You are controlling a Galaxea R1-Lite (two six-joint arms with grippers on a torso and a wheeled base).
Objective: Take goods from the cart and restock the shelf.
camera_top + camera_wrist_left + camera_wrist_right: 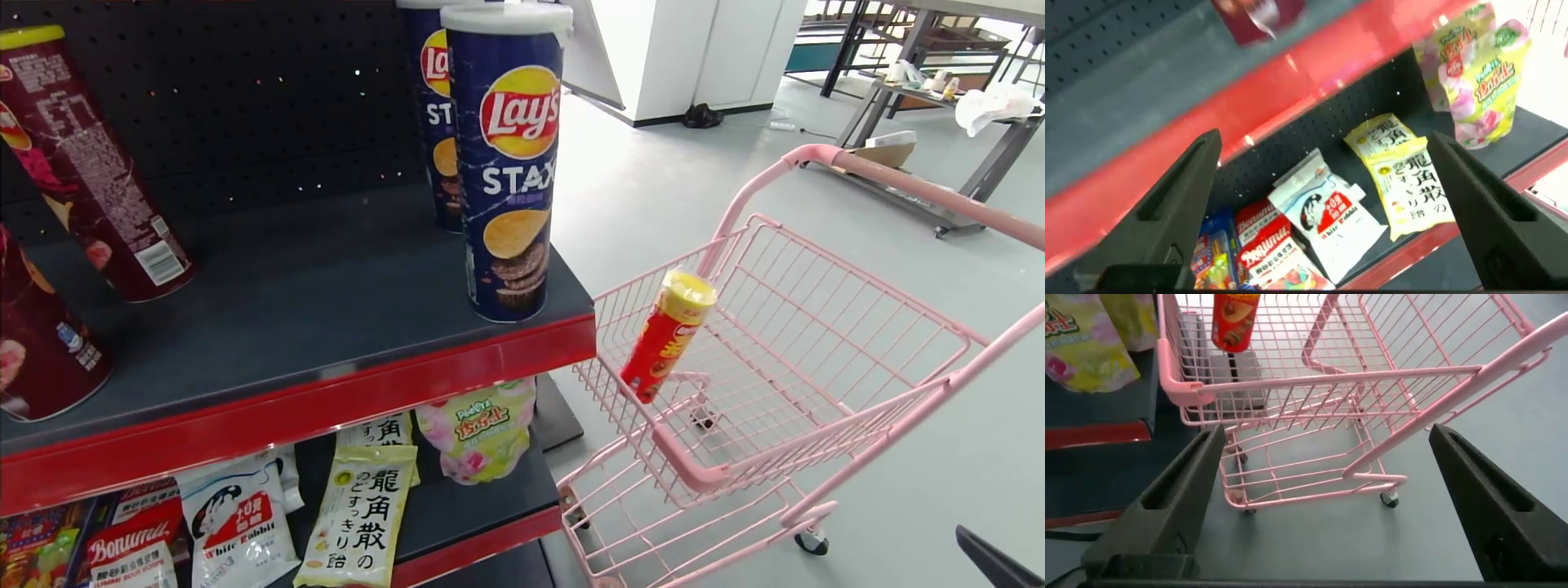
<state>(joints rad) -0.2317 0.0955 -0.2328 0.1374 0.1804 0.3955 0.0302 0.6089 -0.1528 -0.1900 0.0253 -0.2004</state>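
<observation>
Inside the cart (pixel 690 469), at its shelf-side wall, a red can (pixel 668 335) leans tilted, yellow lid up. It looks light, stiff and smooth, probably slippery, so grip it mid-body. The right gripper (pixel 1327 506) hangs spread just outside the cart. The left gripper (pixel 1327 212), also spread, faces the shelf (pixel 326 384) beside the cart.

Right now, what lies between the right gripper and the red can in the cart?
In the right wrist view, the pink rim and wire wall of the cart lie between the open right gripper and the red can.
</observation>
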